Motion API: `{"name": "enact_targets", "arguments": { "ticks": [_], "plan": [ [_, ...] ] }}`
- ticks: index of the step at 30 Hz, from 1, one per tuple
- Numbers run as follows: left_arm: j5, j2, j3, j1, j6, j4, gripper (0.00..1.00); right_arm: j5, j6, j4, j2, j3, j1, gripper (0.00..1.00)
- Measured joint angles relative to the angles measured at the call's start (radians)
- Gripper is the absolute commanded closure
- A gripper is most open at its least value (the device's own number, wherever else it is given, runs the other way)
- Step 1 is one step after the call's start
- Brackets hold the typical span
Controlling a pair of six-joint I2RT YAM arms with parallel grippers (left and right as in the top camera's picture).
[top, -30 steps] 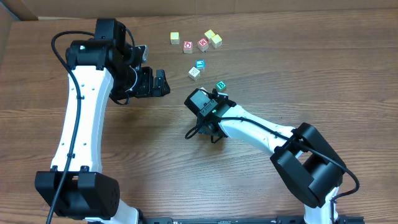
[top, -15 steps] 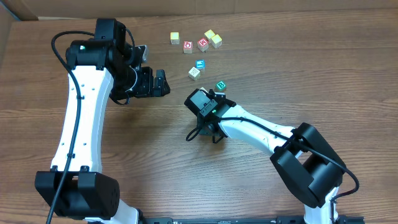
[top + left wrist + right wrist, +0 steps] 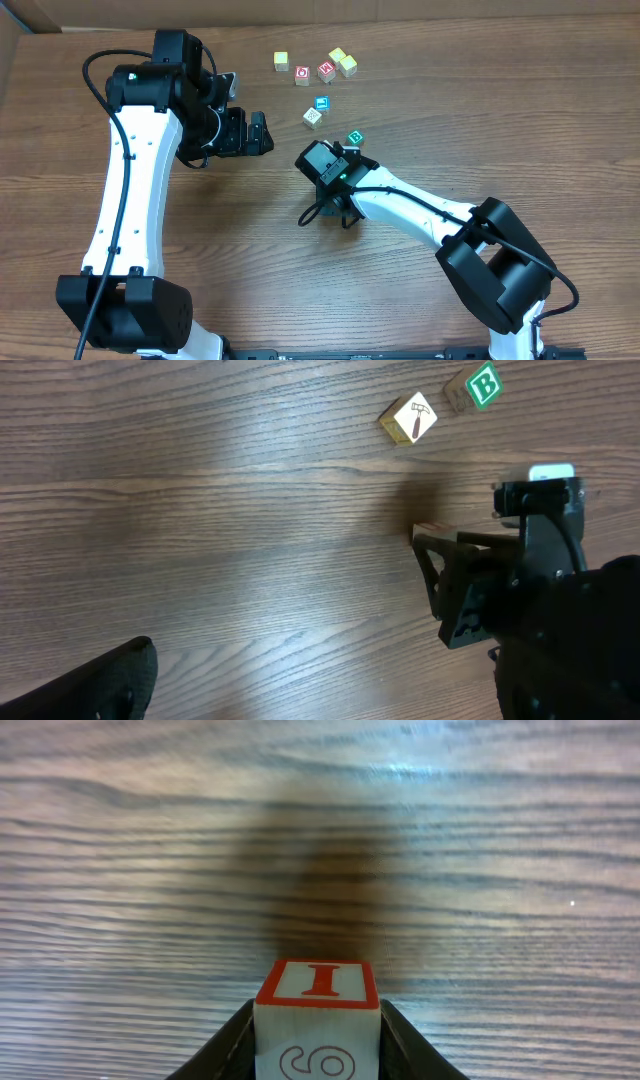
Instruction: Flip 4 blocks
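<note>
Right now we have the right gripper (image 3: 318, 1025) clamped on a small wooden cube with red print (image 3: 318, 978). One finger presses each side, a red "I" faces sideways and a looping numeral faces the camera. We judge that this side grip leaves the cube free to be turned onto another face over the brown wooden table (image 3: 520, 110). Whether it rests there or hangs just above, we cannot tell. Our left gripper (image 3: 250, 133) hangs at 10 o'clock from the right one, jaws wide apart and empty, seemingly kept out of the way. The green-"B" cube (image 3: 484, 385) sits near, at 1 o'clock. The cream hammer-marked cube (image 3: 413, 418) lies beyond, towards 12 o'clock.
</note>
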Motion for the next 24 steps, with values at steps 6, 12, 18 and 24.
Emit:
{"name": "enact_targets", "arguments": {
  "ticks": [6,12,18,24],
  "plan": [
    [0.0,0.0,0.0,0.0,0.0,0.0,0.0,0.006,0.0,-0.001,0.0,0.024,0.0,0.67],
    [0.0,0.0,0.0,0.0,0.0,0.0,0.0,0.028,-0.001,-0.003,0.0,0.024,0.0,0.67],
    [0.0,0.0,0.0,0.0,0.0,0.0,0.0,0.035,-0.001,-0.003,0.0,0.024,0.001,0.67],
    [0.0,0.0,0.0,0.0,0.0,0.0,0.0,0.035,-0.001,-0.002,0.0,0.024,0.001,0.67]
  ]
}}
